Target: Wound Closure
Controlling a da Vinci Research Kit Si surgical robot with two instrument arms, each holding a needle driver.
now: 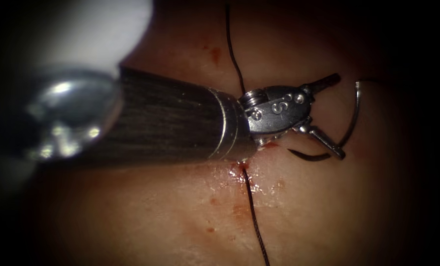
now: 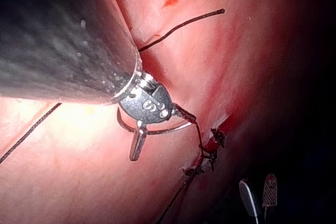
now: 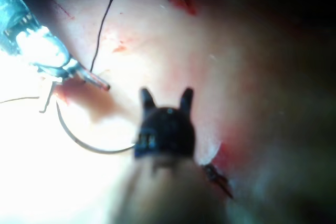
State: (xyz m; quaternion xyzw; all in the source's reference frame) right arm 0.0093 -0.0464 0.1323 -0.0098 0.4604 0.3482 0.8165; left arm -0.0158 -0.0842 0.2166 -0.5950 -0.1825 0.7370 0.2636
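My left tool [image 1: 339,116] reaches in from the left with its jaws open and nothing held. The curved needle [image 1: 354,120] lies free on the tissue [image 1: 180,216] to the right of the thread's exit point; it is not in the tissue as far as I can tell. The lower jaw's tip touches the needle's lower curve. Dark thread [image 1: 254,216] runs down from a red-stained hole under the tool's wrist, and another length [image 1: 232,49] runs upward. In the right wrist view my right tool [image 3: 167,94] stands open and holds nothing, short of the needle [image 3: 89,148].
Knotted stitches [image 2: 210,148] sit along the cut beside the left tool [image 2: 164,137]. Red fluid [image 1: 239,212] spots the tissue around the thread. A cut thread end [image 2: 210,14] lies on the tissue. The left tool's thick shaft [image 1: 170,118] crosses the left half of the endoscope view.
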